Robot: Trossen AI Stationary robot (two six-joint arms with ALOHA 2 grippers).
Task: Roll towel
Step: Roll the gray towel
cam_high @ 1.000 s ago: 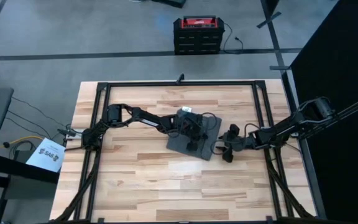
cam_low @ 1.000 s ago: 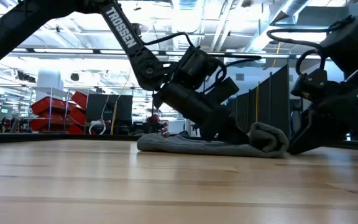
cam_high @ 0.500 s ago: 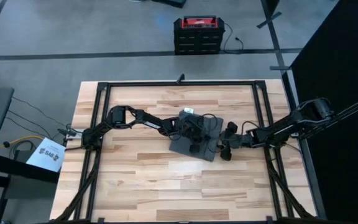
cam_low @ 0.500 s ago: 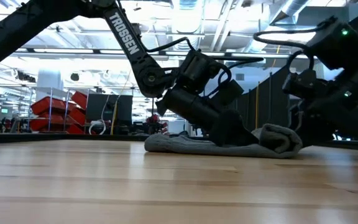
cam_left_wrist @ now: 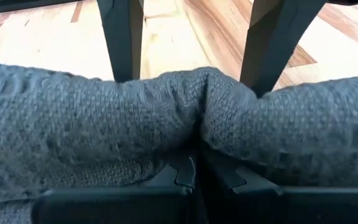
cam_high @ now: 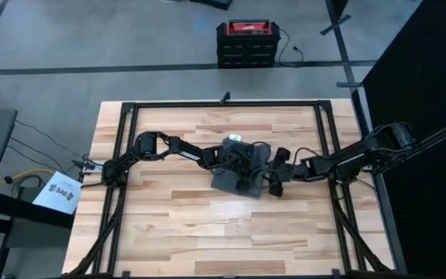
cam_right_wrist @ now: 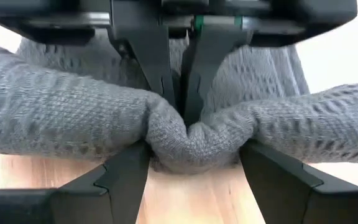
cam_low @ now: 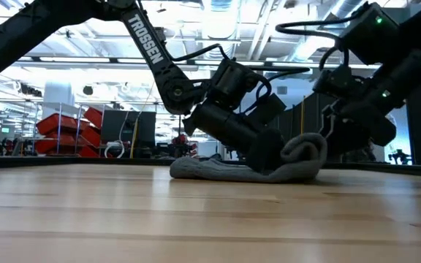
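Observation:
The dark grey towel (cam_high: 229,183) lies on the table's middle, flat at its left part (cam_low: 210,170). Its right edge is curled up into a thick roll (cam_low: 302,152), and a small white tag (cam_high: 235,138) shows at its far edge. My left gripper (cam_left_wrist: 194,169) reaches in from the left across the towel and is shut on the roll. My right gripper (cam_right_wrist: 192,150) comes from the table's right and stands open, one finger on either side of the left gripper's pinch. My left gripper pinches a fold in the middle of the towel's rolled right edge (cam_right_wrist: 188,134) between its two fingers (cam_right_wrist: 160,74). It comes slanting down from the table's left. The roll is raised at the pinch, and the rest of the towel lies flat. My right gripper's open fingers (cam_right_wrist: 126,171) are raised off the wood, slanting down from the table's right. Their tips meet the roll's outer side (cam_right_wrist: 241,140), one on each side of the pinched fold. Nothing is gripped between them.
A black metal frame (cam_high: 223,104) runs around the wooden table top (cam_high: 207,232). A red and black toolbox (cam_high: 245,43) stands on the floor beyond the far edge. Bare wood lies near and left of the towel.
My right gripper has gone toward the table's left, against the towel's curled right edge. That edge has rolled further over toward the left, so the towel is now narrower, while its left part has stayed flat on the table.

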